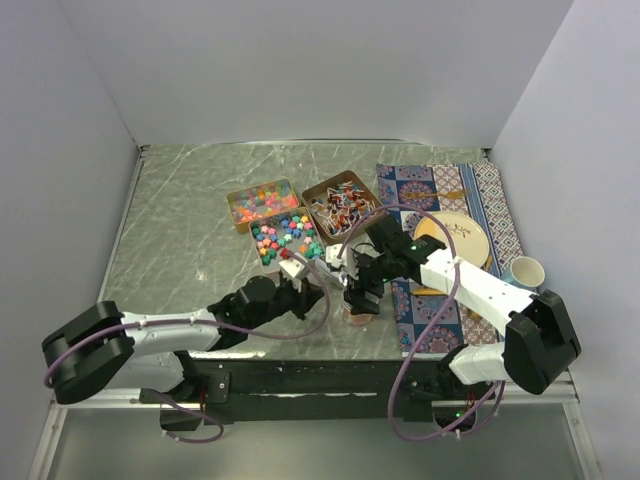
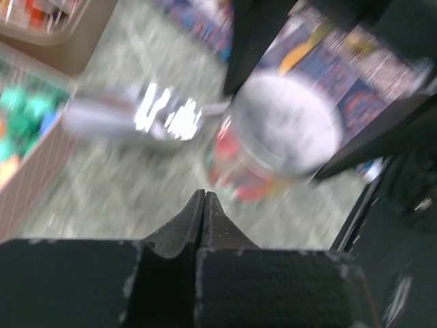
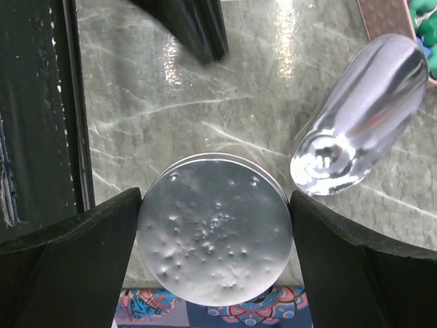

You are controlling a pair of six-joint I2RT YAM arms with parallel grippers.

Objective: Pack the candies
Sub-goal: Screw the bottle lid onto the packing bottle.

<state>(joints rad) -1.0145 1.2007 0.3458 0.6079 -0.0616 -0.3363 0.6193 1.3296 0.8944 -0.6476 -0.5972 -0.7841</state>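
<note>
A small glass jar [image 2: 254,174] with coloured candies [image 2: 235,179] in it stands on the marble table, capped by a silver lid [image 3: 215,229]. My right gripper [image 3: 215,236] is shut on that lid, one finger pressed on each side; from above it shows over the jar [image 1: 360,305]. My left gripper [image 2: 204,199] is shut and empty, its tips a short way from the jar, left of it in the top view [image 1: 316,294]. More candies fill three bronze tins: pastel stars [image 1: 285,238], orange-pink bits [image 1: 263,204], twist-wrapped ones [image 1: 343,203].
A shiny metal scoop [image 3: 362,133] lies on the table between the jar and the star tin [image 2: 20,137]. A patterned cloth [image 1: 450,185] covers the right side, carrying a plate [image 1: 452,238] and a white mug [image 1: 526,272].
</note>
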